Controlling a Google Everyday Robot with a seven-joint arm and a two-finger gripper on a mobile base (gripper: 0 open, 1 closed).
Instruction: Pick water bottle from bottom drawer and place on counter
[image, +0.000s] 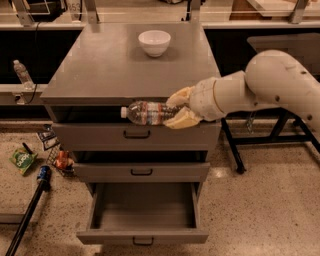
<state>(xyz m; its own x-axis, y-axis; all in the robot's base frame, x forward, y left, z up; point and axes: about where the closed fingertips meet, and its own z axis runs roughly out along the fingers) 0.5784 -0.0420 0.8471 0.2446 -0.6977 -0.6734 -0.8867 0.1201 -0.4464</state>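
The water bottle (145, 112) lies sideways in my gripper (176, 108), cap pointing left, clear with a red-and-dark label. My gripper is shut on the bottle's base end and holds it in front of the counter's front edge, about level with the top drawer. The counter (110, 70) is the flat grey cabinet top just behind and above the bottle. The bottom drawer (144, 234) stands pulled open below, and its inside looks bare. My arm (260, 85) reaches in from the right.
A white bowl (154, 42) sits at the back middle of the counter. Another clear bottle (22, 73) stands on a ledge at the left. Litter and a blue-tipped pole (35, 192) lie on the floor at the left. A dark table frame (265, 135) stands at the right.
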